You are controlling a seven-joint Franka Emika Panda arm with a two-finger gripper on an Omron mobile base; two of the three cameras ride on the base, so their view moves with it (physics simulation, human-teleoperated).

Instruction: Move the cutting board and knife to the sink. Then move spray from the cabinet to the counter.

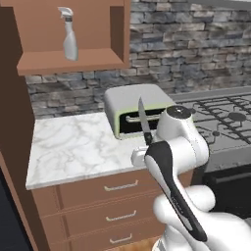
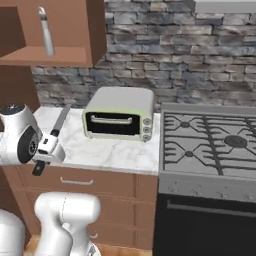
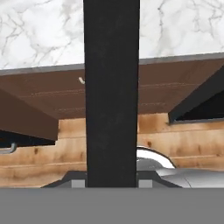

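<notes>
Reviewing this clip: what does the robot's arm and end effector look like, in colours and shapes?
The arm is glossy white with rounded, bulbous links, a dark band running along one link and a dark circular joint cap seen in the right base view. The end effector is a small boxy white block with dark finger tips.

We see a white, grey-veined counter (image 1: 73, 147), a silver-bladed, black-handled knife (image 1: 144, 121), a grey-white spray (image 1: 69, 34), and a brown cabinet (image 1: 68, 61).

Knife (image 1: 143, 122) roughly level, spray (image 1: 69, 34) in cabinet (image 1: 120, 32)
</notes>
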